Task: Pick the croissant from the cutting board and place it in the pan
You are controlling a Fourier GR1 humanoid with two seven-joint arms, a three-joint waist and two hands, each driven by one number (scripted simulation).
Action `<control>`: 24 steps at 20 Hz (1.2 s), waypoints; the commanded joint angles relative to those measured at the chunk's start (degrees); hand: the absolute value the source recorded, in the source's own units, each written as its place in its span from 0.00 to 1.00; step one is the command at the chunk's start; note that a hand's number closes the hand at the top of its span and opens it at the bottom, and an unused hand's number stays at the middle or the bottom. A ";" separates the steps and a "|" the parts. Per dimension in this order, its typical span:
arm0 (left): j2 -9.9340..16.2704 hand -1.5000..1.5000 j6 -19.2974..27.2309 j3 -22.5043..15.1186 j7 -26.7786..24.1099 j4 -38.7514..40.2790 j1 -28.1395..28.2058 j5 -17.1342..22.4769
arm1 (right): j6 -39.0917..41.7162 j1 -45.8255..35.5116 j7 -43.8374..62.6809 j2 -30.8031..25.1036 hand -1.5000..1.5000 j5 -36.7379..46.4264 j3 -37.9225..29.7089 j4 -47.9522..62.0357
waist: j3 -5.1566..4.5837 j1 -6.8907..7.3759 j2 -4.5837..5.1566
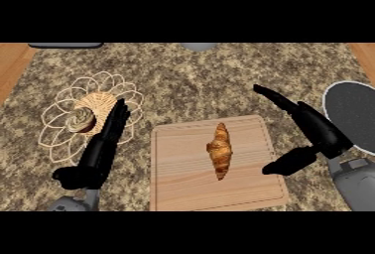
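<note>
Currently croissant [219, 151] seen untouched at centre of cutting board [176, 188], frame centre. Right hand [311, 130] held spread beside board, likely pre-grasp. Pan [353, 115] at right edge. Left hand [102, 145] rested open, lower left.

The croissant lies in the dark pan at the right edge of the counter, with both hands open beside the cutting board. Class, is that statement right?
Not quite. The head view shows the croissant lying on the wooden cutting board, not in the dark pan, which sits at the right edge. The rest holds: the left hand and right hand are both open beside the board.
</note>
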 commanded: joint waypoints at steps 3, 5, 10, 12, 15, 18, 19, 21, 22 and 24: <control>-0.75 0.50 -1.30 0.48 0.01 1.10 -1.05 0.32 | 4.63 -6.51 7.35 2.10 0.00 10.35 10.47 5.31 | 0.03 0.37 0.17; -1.45 0.50 -0.43 -0.24 -0.98 1.20 -0.17 -1.10 | 6.76 -9.93 11.64 4.12 0.00 12.49 13.11 5.53 | 0.02 0.30 0.10; -2.71 0.50 0.31 -0.47 0.88 0.93 -0.87 -2.63 | 7.10 -9.43 15.23 8.57 0.00 20.34 17.93 8.82 | 0.06 -0.32 0.01; -0.37 0.50 -1.91 2.67 1.18 -1.01 -0.27 -1.49 | 9.60 -9.61 16.12 10.04 0.00 20.55 16.00 9.48 | 0.07 -0.44 -0.04; -1.78 0.50 -3.71 1.24 -2.52 -1.71 5.74 -2.01 | 10.48 -6.21 16.82 11.89 0.00 22.69 15.40 7.59 | 0.07 -0.58 -0.08; -3.89 0.50 -3.30 2.34 -0.95 0.12 2.60 -3.56 | 9.88 -7.20 10.66 14.32 0.00 26.21 12.86 15.87 | 0.08 -0.52 0.00; -2.81 0.50 -3.24 2.88 0.19 -3.91 5.42 -4.02 | 12.21 -6.79 14.29 14.69 0.00 25.96 10.79 11.21 | 0.08 -0.56 -0.06; -4.04 0.50 -5.75 5.30 -0.17 1.88 -0.41 -3.45 | 12.15 -3.95 11.96 14.44 0.00 28.82 11.21 10.56 | 0.07 -0.80 -0.02; -4.44 0.50 -4.73 3.67 0.04 -0.58 3.74 -4.37 | 13.69 -7.55 11.88 15.07 0.00 28.26 8.21 14.23 | 0.08 -0.59 -0.02; -5.09 0.50 -4.23 4.87 0.51 -1.62 2.82 -5.82 | 13.30 -4.99 12.55 17.72 0.00 30.75 8.24 13.51 | 0.08 -0.65 -0.02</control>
